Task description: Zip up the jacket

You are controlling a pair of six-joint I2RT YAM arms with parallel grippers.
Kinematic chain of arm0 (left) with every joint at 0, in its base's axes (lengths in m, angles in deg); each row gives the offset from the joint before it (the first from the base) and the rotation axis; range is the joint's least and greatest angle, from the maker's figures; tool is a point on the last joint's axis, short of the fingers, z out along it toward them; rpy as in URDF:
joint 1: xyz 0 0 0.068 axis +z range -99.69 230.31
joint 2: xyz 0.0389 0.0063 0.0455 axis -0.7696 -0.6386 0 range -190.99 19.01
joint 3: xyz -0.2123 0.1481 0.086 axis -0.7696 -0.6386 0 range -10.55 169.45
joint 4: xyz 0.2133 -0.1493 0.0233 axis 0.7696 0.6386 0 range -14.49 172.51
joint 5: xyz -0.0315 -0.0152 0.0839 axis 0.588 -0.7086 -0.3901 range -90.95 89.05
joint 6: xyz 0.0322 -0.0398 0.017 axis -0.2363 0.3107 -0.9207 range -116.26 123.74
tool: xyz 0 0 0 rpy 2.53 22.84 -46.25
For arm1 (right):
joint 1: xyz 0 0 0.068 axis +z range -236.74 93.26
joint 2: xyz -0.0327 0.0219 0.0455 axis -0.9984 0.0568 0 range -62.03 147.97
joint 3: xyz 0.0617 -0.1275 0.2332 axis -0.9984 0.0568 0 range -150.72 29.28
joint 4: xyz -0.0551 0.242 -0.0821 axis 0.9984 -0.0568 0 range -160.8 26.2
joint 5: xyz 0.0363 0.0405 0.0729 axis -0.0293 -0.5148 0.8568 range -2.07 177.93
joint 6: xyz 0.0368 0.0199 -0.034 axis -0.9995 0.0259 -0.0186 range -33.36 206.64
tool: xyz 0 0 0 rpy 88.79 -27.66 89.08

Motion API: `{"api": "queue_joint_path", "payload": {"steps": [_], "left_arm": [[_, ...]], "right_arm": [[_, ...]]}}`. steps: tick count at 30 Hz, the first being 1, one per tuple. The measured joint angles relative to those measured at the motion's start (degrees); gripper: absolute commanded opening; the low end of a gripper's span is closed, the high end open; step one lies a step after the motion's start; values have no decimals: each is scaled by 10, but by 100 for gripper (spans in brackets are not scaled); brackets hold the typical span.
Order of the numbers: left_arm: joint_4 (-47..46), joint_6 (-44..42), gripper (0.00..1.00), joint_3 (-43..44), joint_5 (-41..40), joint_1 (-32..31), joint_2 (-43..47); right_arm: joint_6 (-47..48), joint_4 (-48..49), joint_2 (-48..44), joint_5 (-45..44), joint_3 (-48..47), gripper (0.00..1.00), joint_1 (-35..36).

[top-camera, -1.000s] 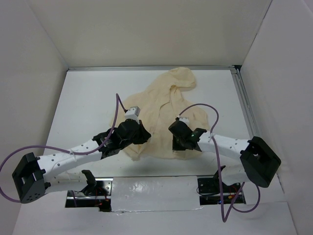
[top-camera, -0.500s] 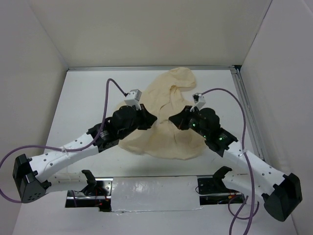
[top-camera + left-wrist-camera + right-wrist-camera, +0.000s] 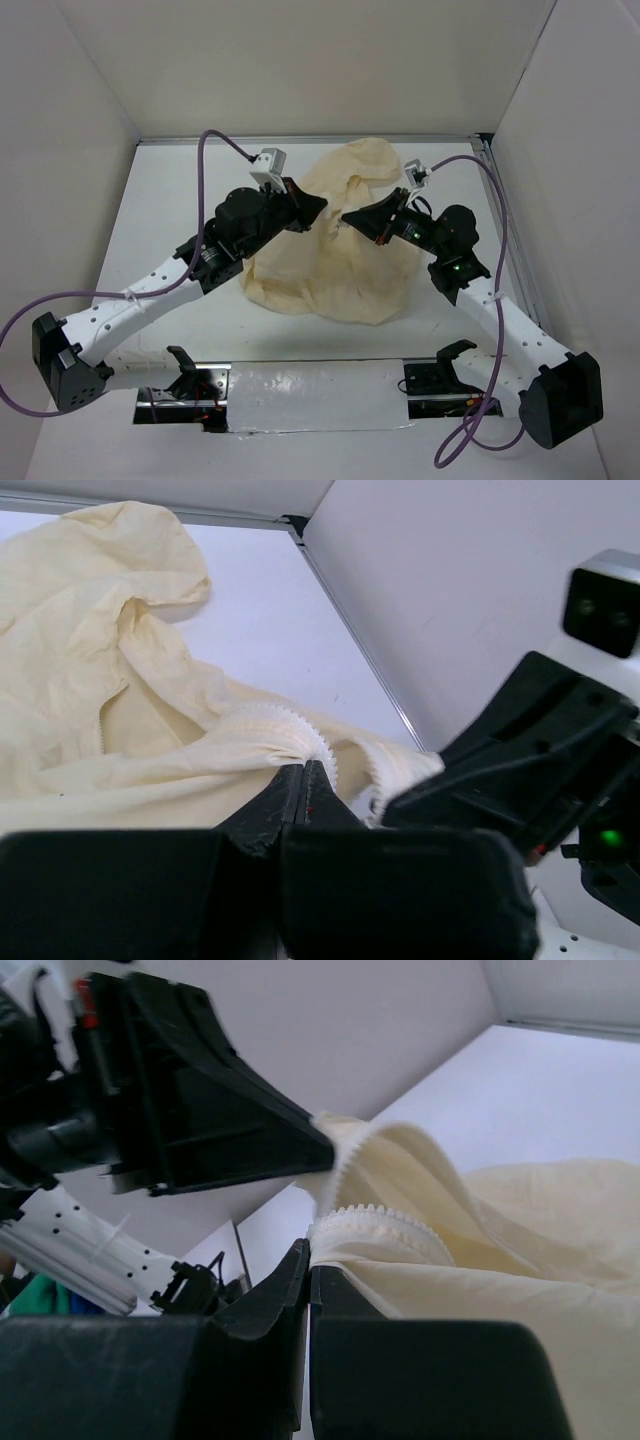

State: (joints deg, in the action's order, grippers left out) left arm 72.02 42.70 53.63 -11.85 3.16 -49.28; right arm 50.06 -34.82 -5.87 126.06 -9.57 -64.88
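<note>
The pale cream-yellow jacket (image 3: pixel 335 270) hangs lifted off the white table, its lower part resting on the surface and its hood toward the back. My left gripper (image 3: pixel 322 207) is shut on one toothed zipper edge of the jacket (image 3: pixel 290 730). My right gripper (image 3: pixel 345 217) is shut on the other toothed zipper edge (image 3: pixel 385 1222). The two grippers face each other a short way apart above the table, each showing in the other's wrist view. The small dark zipper pull is not in view.
White walls enclose the table on the left, back and right, with a metal rail (image 3: pixel 500 215) along the right edge. Purple cables (image 3: pixel 210 190) loop from both wrists. The arm bases and mounts (image 3: pixel 190 375) sit at the near edge.
Both grippers have risen and moved toward the back and toward each other, lifting the jacket's front edges off the table. The right arm swung out from low near the hem.
</note>
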Motion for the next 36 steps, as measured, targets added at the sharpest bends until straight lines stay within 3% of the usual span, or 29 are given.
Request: {"api": "queue_joint_path", "payload": {"steps": [11, 20, 36], "left_arm": [[-8, 16, 0, -1, 22, 5, -9], [-9, 77, 0, -13, 22, 5, -5], [-10, 95, 0, -28, 22, 5, -5]], "right_arm": [[-48, 51, 3, 17, 23, 0, 1], [-99, 109, 4, -15, 75, 0, 19], [-134, 148, 24, -63, 85, 0, 21]]}}
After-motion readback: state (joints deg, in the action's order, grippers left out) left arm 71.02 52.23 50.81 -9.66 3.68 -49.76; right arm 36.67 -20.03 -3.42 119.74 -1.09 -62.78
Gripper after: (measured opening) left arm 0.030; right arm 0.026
